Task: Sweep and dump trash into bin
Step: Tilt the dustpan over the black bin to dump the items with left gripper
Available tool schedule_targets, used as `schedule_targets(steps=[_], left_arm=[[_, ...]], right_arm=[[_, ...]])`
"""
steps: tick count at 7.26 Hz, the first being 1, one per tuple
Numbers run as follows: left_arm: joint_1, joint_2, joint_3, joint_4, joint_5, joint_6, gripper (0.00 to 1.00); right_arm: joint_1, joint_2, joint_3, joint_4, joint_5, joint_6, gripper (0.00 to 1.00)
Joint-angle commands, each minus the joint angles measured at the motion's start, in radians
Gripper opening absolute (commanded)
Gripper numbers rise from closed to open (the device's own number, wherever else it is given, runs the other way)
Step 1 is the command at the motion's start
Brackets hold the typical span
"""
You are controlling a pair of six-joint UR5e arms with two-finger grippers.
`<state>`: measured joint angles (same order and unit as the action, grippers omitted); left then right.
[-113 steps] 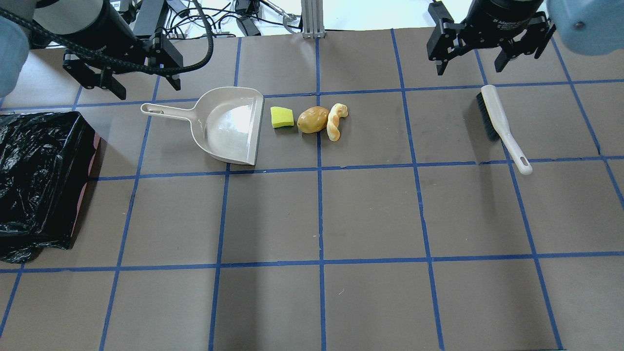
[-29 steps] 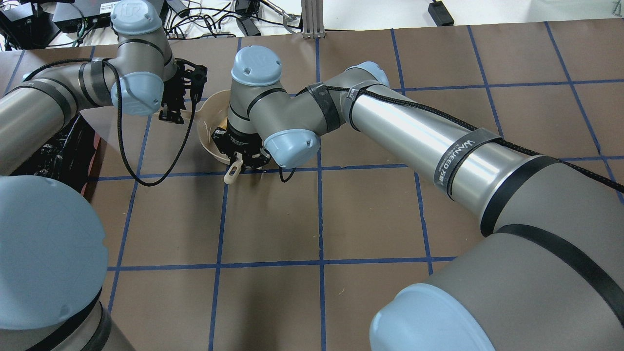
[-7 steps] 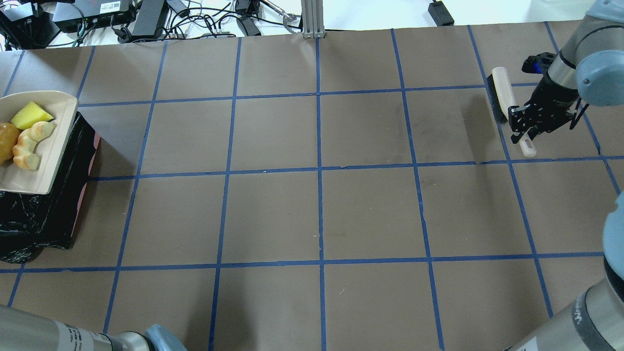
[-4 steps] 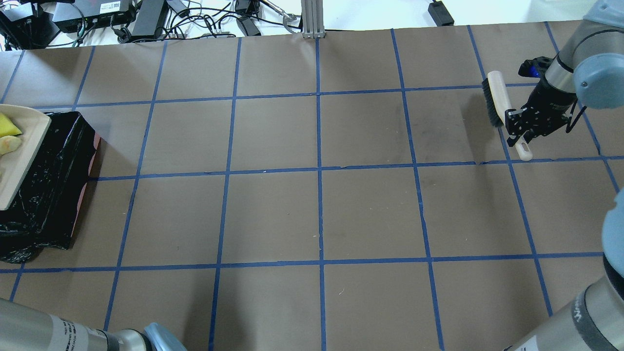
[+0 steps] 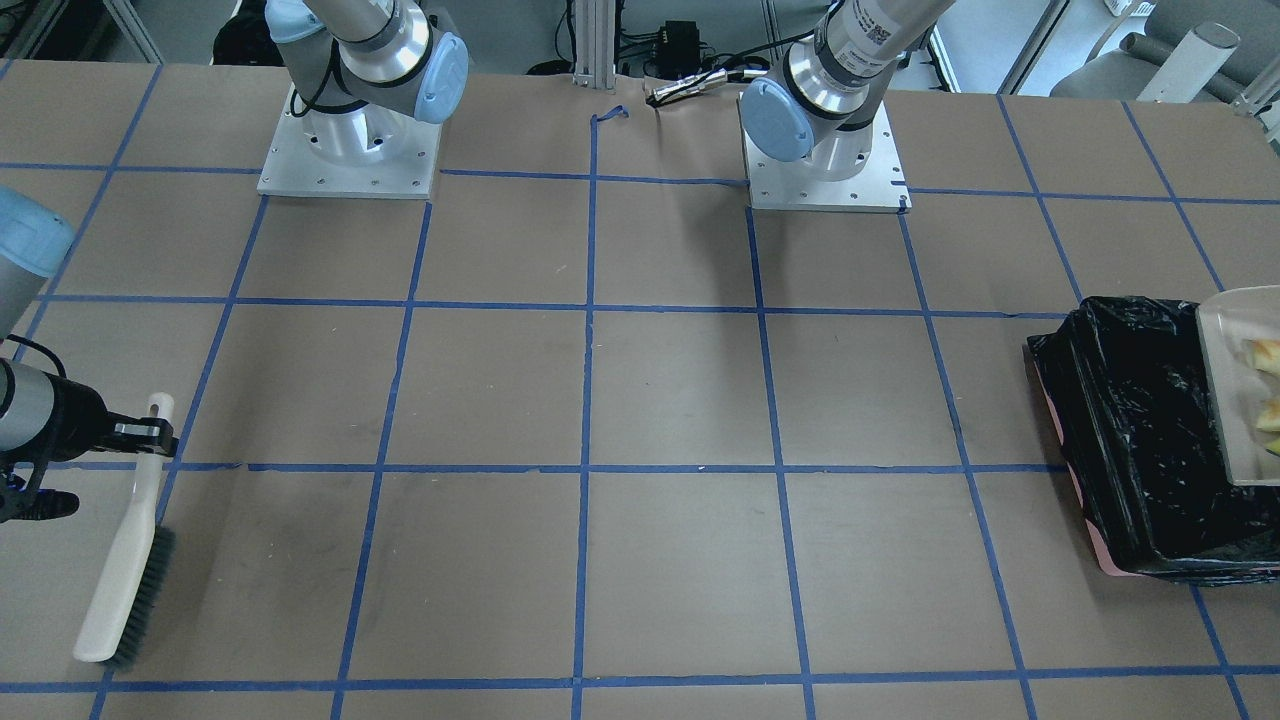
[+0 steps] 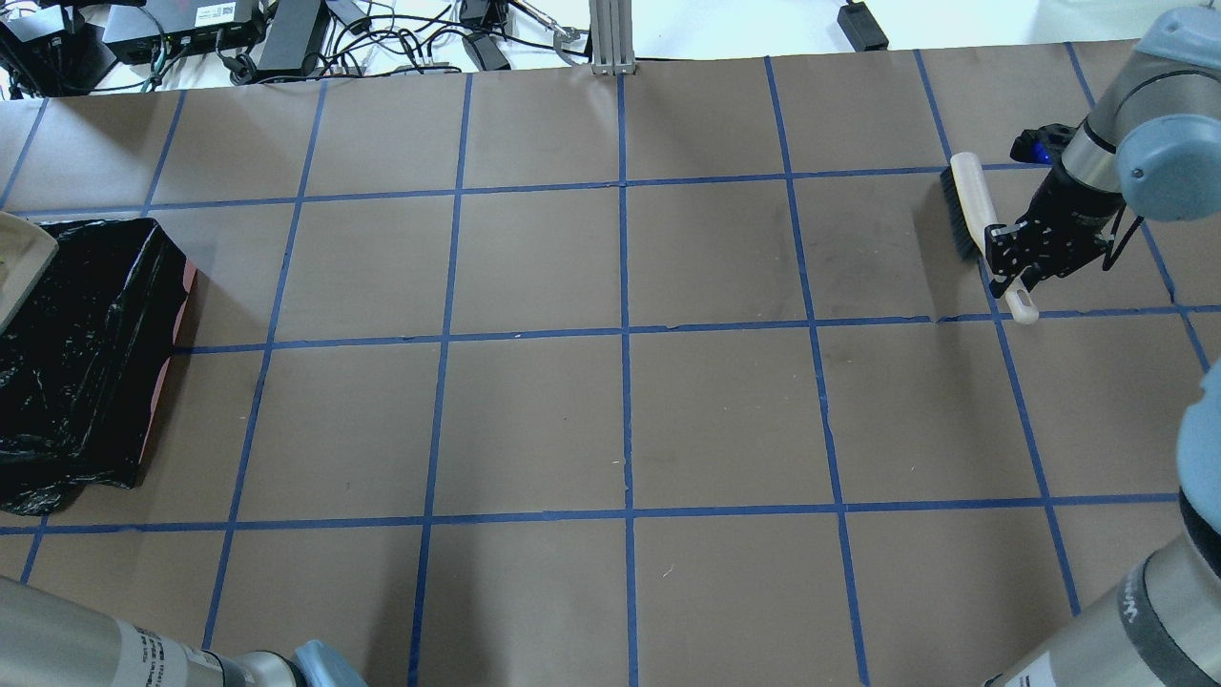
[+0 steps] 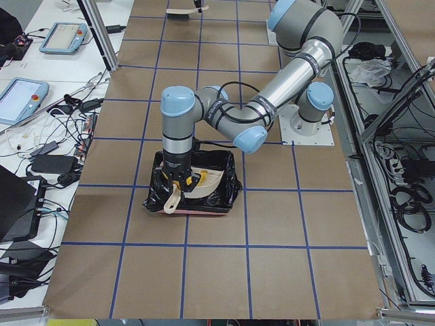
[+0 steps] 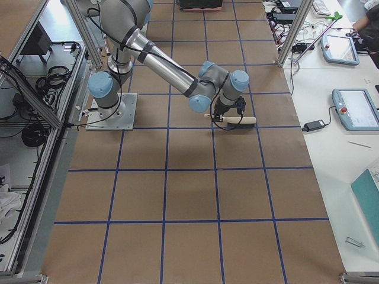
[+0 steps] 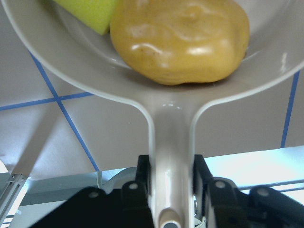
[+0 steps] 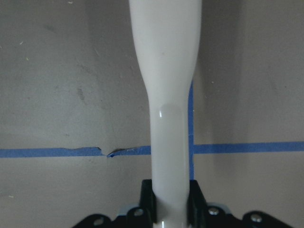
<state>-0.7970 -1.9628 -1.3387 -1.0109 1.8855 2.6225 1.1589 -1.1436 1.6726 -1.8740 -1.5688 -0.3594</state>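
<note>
My left gripper (image 9: 171,176) is shut on the handle of the beige dustpan (image 9: 57,71) and holds it above the black-lined bin (image 6: 86,353). The golden-brown bun (image 9: 180,40) and the yellow wedge (image 9: 88,12) lie in the pan; the bread stick does not show in the left wrist view. In the front view the pan (image 5: 1225,400) hangs over the bin's (image 5: 1130,430) right side, with bits of trash (image 5: 1263,355) at the frame's edge. My right gripper (image 6: 1025,260) is shut on the handle of the white brush (image 6: 965,205), low over the table at the far right.
The brown table has a grid of blue tape lines (image 6: 625,334). The two arm bases (image 5: 345,150) stand at the robot's side of the table. Cables and boxes (image 6: 286,38) lie beyond the far edge. The bin has a pink base edge (image 6: 172,324).
The dustpan with the trash has moved left over the bin and almost out of the overhead view. The right gripper has come down and closed on the brush's handle.
</note>
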Motion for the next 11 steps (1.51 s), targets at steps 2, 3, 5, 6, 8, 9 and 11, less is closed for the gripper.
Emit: schedule_targets(steps=[2,3,5,6,8,9,11], left_arm=[[-0.085,-0.002,-0.048,0.043,0.196,-0.111,0.0],[-0.091,0.004,-0.077,0.09,0.208,-0.119,0.0],[-0.091,0.018,-0.106,0.11,0.219,-0.14,0.0],[-0.093,0.019,-0.111,0.101,0.224,-0.154,0.0],[-0.097,0.038,-0.111,0.087,0.222,-0.157,0.0],[-0.097,0.065,-0.106,0.057,0.212,-0.168,0.0],[-0.103,0.108,-0.097,-0.022,0.096,-0.199,0.0]], right_arm=[[0.001,0.001,0.004,-0.004,0.003,0.005,0.42],[-0.001,0.001,0.004,-0.004,0.001,0.005,0.62],[0.001,-0.001,0.004,-0.002,0.0,0.004,1.0],[0.001,-0.008,-0.004,-0.004,0.0,0.004,1.0],[0.013,-0.063,-0.019,0.034,0.004,0.004,1.0],[0.042,-0.121,-0.019,0.065,0.012,0.007,1.0],[0.17,-0.186,-0.051,0.111,0.041,0.112,1.0]])
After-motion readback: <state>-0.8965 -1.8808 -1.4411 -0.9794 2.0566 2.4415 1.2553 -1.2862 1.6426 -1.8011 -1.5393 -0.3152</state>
